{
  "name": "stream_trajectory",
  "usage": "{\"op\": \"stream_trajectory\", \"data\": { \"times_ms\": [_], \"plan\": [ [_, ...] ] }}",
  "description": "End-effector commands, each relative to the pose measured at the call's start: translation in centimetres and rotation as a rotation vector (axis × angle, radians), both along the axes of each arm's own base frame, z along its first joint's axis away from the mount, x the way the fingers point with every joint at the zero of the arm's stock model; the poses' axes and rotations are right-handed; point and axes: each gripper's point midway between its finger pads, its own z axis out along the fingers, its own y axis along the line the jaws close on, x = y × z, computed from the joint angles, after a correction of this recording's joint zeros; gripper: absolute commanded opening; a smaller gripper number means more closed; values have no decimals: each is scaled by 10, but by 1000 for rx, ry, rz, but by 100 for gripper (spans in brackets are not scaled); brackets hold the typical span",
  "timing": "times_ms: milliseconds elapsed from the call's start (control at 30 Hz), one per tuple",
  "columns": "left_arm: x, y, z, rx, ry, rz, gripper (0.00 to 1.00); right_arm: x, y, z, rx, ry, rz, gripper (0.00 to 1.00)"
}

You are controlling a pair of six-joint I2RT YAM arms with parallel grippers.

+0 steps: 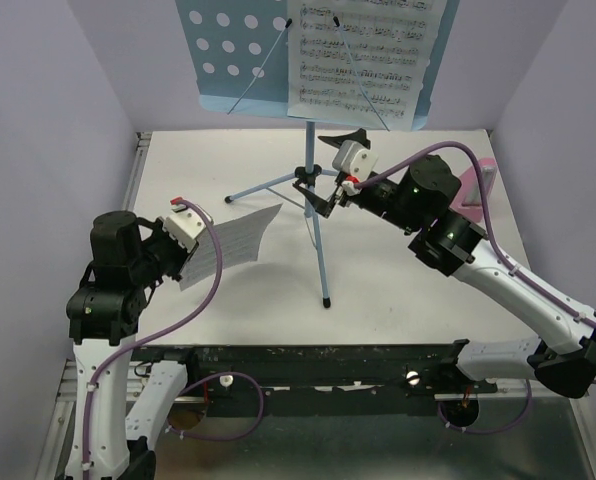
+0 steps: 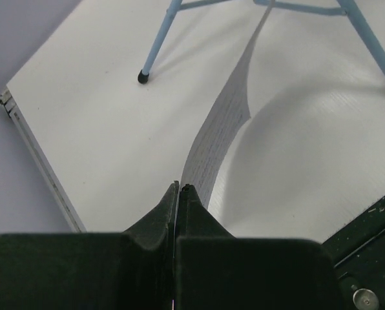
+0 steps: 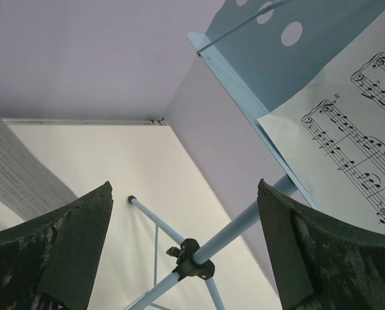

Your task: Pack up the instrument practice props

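The light-blue music stand (image 1: pixel 230 52) rises at the back centre on a thin pole (image 1: pixel 316 200) and tripod legs (image 2: pixel 157 40). One white sheet-music page (image 1: pixel 363 55) rests on its hole-punched desk. A second page (image 1: pixel 236 238) hangs curled above the table, pinched at its near edge by my left gripper (image 2: pixel 179 188), which is shut on it. My right gripper (image 1: pixel 330 172) stands open just right of the pole, which runs across the gap beyond its jaws (image 3: pixel 244 223). The pink metronome (image 1: pixel 481 185) sits at the right, partly behind the right arm.
Lavender walls close in the white table (image 1: pixel 398 280) on three sides. A black rail (image 1: pixel 308 365) runs along the near edge. The stand's black leg clamp (image 3: pixel 194 258) sits low on the pole. The table's left edge (image 2: pixel 37 161) lies close to the held page.
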Motion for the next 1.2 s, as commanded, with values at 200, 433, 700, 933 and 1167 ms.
{"op": "stream_trajectory", "data": {
  "times_ms": [200,433,700,933,1167],
  "plan": [
    [30,78,-58,377,82,258,0,2,-10,-1,48,49,-27,99],
    [113,109,-90,550,81,351,0,-1,-17,-1,37,32,-36,100],
    [137,148,-168,601,272,438,0,-6,-29,-8,-21,18,-59,100],
    [155,189,-197,620,321,505,0,-4,-34,-10,-50,34,-83,100],
    [178,208,-206,627,304,493,0,4,-38,-9,-67,36,-110,99]
  ]
}}
